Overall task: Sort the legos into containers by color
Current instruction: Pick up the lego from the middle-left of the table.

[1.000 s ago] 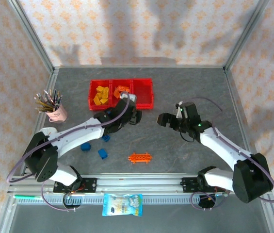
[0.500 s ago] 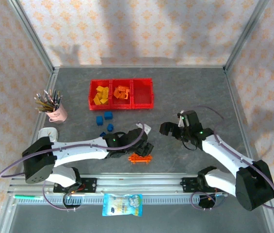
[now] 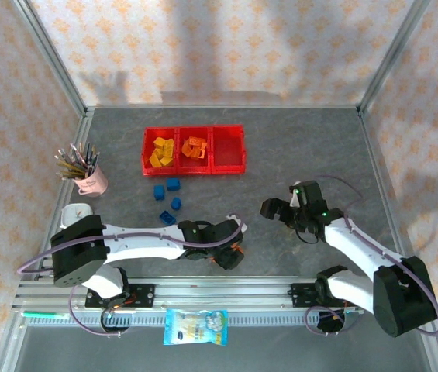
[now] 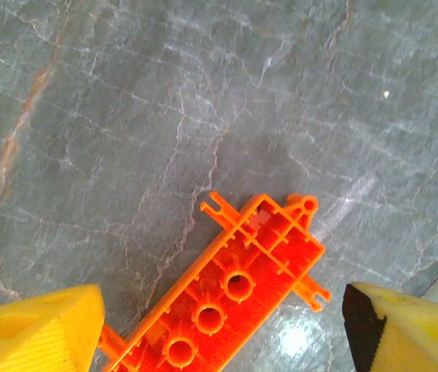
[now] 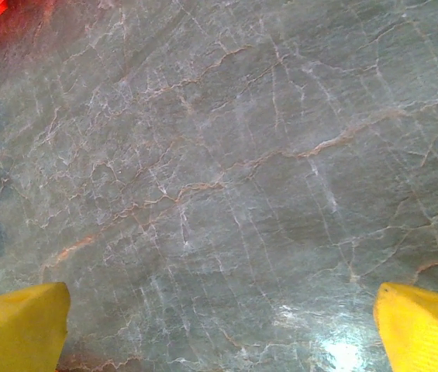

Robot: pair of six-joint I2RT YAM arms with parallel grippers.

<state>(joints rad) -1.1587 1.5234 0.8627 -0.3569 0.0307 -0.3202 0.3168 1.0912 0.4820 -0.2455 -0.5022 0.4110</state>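
Between the wide-open fingers of your left claw [image 4: 222, 310], the orange ladder plate [image 4: 238, 287] lies on the surface [image 4: 125, 116], not held. Your right claw [image 5: 219, 325] is wide open too, holding nothing.

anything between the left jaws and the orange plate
Nothing visible does. The orange plate lies flat on the bare table, below the open left jaws, framed by their yellow pads.
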